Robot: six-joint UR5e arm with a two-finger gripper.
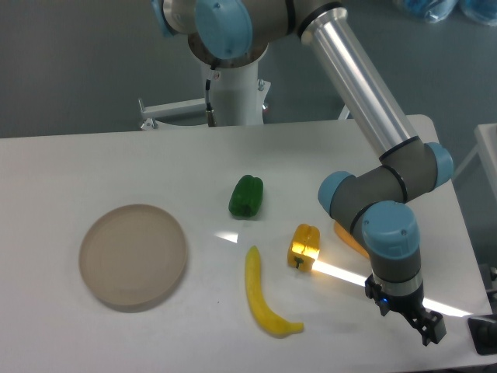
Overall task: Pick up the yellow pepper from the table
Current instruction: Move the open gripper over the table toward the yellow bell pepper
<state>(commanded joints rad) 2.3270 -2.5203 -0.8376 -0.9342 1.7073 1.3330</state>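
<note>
Arm (pixel 365 93) base joints cut by top edge. Orange wedge (pixel 347 235) at 3 o'clock of pepper (pixel 304 245), mostly hidden behind wrist. Gripper (pixel 423 326) small, dark; jaws' gap unreadable. Counter (pixel 93 167) cut by left, bottom, right edges. Dark object (pixel 483 336) at 4 o'clock cut by right edge, unidentifiable. Blue items (pixel 446 9) at 1 o'clock cropped by top edge.

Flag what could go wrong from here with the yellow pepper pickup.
The gripper sits well above the table near its edge, well right of the yellow pepper, so a low sweep could knock it over. The banana-shaped piece lies close beside the pepper and might be bumped or grabbed instead.
</note>
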